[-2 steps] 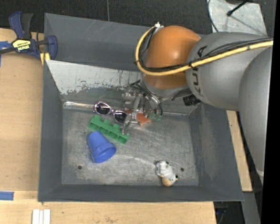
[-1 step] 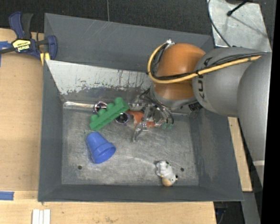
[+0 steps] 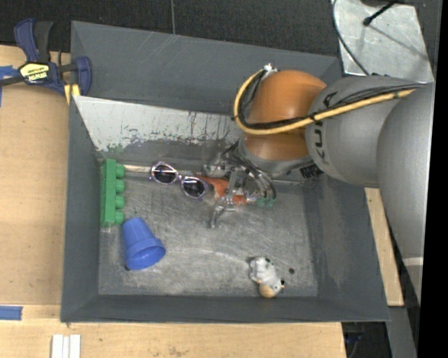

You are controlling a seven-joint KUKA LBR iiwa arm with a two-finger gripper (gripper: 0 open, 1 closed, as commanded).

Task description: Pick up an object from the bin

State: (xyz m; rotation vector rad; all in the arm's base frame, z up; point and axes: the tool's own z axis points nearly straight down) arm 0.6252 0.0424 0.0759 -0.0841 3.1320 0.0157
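Observation:
My gripper (image 3: 223, 209) hangs low over the back middle of the bin, under the orange cover, its metal fingers pointing at the floor. Just left of it lie sunglasses (image 3: 179, 180) with purple mirrored lenses. A small orange-red thing (image 3: 222, 188) sits against the gripper, partly hidden by it, with a small green piece (image 3: 267, 203) at its right. Whether anything is between the fingers is not visible.
A green toothed block (image 3: 113, 193) lies along the left wall. A blue cup (image 3: 140, 244) lies tipped over at the front left. A small white and tan toy (image 3: 265, 276) rests near the front right. The arm covers the bin's back right corner.

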